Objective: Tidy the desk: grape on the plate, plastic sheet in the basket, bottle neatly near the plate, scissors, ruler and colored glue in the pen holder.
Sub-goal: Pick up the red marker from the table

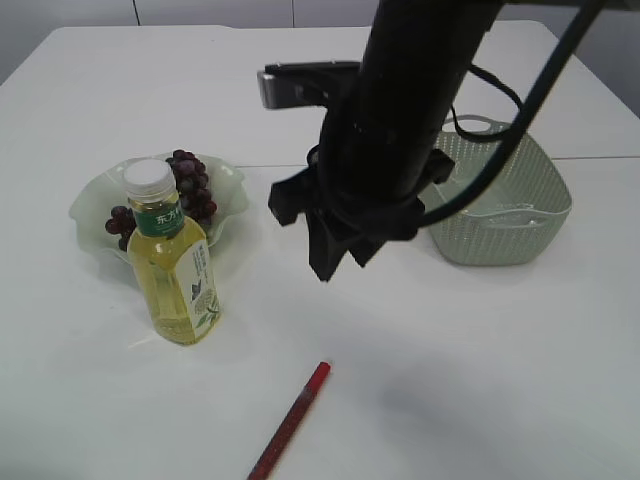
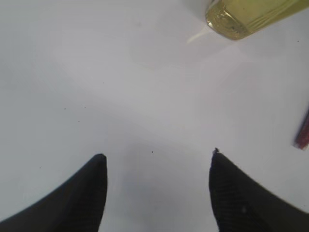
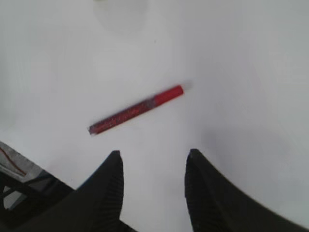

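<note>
The red glue stick (image 3: pixel 136 109), lying free on the tabletop (image 3: pixel 231 58) ahead of the right pincer (image 3: pixel 153 166), whose jaws stand apart and empty, looks light, stiff and slick, best pinched mid-barrel.

Grapes (image 1: pixel 190 185) on plate (image 1: pixel 95 205), bottle (image 1: pixel 172 262) upright touching it, red glue stick (image 1: pixel 291 420) flat, basket (image 1: pixel 520 215) rt.

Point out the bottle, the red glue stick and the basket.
bottle (image 1: pixel 180 275): exterior view, on its label.
red glue stick (image 3: pixel 135 110): right wrist view, mid-length of the tube.
basket (image 1: pixel 505 235): exterior view, on its front wall.
</note>
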Tool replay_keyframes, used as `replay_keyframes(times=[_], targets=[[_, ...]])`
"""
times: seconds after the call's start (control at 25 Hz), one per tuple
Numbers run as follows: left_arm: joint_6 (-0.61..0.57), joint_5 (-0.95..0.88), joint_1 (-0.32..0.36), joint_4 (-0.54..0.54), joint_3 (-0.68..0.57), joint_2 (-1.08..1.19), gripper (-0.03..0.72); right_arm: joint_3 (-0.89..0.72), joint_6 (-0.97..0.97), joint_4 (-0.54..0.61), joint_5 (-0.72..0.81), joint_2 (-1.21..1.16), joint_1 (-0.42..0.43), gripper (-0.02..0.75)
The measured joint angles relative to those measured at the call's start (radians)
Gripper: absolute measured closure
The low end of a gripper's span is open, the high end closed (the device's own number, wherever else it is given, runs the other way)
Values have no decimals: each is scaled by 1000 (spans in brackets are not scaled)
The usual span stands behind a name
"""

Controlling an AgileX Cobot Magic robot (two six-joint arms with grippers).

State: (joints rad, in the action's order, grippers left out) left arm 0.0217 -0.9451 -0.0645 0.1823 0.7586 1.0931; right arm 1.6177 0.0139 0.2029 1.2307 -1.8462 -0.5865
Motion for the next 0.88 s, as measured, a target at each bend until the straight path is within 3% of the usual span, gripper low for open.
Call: replay_keyframes(times=[0.2,0.52,0.68,0.88], targets=[[0,0,0,0,0,0,202,-191,-34,77,-36,29,-2,423],[0,0,0,0,0,0,202,-393,-312,219,-324,38,-62,423],[0,0,0,0,0,0,202,-396,-564,212,-455,38,-91,423],[0,22,0,0,0,0,202,-396,-872,79,-504,14,-101,423]])
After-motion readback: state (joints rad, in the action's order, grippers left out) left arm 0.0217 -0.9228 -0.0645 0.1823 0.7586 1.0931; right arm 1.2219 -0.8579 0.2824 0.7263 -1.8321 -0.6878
